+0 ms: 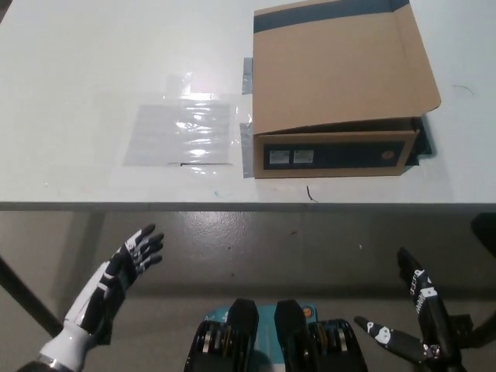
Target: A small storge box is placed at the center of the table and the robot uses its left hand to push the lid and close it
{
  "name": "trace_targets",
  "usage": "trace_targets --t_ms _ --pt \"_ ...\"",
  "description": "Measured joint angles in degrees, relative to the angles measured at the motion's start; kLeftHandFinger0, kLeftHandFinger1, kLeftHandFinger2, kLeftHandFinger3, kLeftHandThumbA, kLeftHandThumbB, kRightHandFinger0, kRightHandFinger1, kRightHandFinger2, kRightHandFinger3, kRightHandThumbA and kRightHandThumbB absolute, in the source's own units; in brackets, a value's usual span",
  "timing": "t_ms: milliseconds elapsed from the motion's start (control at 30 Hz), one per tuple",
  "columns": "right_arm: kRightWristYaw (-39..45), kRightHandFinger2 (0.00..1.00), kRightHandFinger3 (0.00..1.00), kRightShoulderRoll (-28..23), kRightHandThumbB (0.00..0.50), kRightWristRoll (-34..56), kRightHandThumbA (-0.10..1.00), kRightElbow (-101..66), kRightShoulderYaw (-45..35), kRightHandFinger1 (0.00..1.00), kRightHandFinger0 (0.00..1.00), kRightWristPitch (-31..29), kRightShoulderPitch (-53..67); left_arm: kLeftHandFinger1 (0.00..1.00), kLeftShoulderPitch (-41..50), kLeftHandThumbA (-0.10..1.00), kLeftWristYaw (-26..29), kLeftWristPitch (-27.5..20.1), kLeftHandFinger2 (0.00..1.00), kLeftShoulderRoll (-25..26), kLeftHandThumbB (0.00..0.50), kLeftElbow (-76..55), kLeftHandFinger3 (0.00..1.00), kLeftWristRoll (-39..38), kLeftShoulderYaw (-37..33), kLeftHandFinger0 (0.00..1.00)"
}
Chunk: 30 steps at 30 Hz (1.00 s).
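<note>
The left robot hand (128, 267) sits low at the near left, below the front edge of the surface (93, 70) and over the floor. Its fingers are spread wide and point up and to the right, and it holds nothing. The right robot hand (415, 322) is off to the other side at the bottom right, also below the surface edge, with its fingers apart and empty.

Beyond the left robot hand, up on the white surface, a clear plastic sheet (182, 133) lies flat, well apart from the hand. Further on and to the right of that hand stands the storage box (333, 85), a brown cardboard box with a dark band on its front face and two small labels there. Its lid (333, 66) lies down over the top, with a flap edge jutting out at the right side. The box stands just beside the plastic sheet's right edge and well away from both hands.
</note>
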Motion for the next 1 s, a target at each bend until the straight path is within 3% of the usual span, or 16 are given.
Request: trace_targets --t_ms 233,433,533,800,1000 --pt "-0.75 1.0 1.0 0.02 0.313 -0.13 1.0 0.0 0.03 1.0 1.0 0.0 0.0 1.0 -0.26 1.0 -0.09 -2.03 1.0 0.03 0.214 4.41 1.0 1.18 -0.07 1.0" --pt "-0.85 1.0 1.0 0.35 0.316 -0.15 1.0 0.0 0.24 1.0 1.0 0.0 0.3 1.0 0.56 1.0 0.37 -2.44 1.0 0.02 0.231 5.26 1.0 2.87 0.01 1.0" --pt "-0.84 1.0 1.0 0.53 0.346 -0.09 1.0 0.0 0.42 1.0 1.0 0.0 1.15 1.0 1.8 1.0 0.75 -2.67 1.0 -0.03 0.228 5.43 1.0 4.14 0.1 1.0" --pt "-0.75 1.0 1.0 0.48 0.317 -0.07 1.0 0.41 0.49 1.0 1.0 0.0 1.77 1.0 4.1 1.0 3.24 -3.29 1.0 -1.6 0.226 4.59 1.0 7.05 1.39 1.0" --pt "-0.56 1.0 1.0 0.44 0.327 0.07 1.0 1.46 0.53 1.0 1.0 -0.01 1.67 1.0 4.17 1.0 4.79 -3.52 1.0 -1.88 0.246 4.26 1.0 8.66 1.94 1.0"
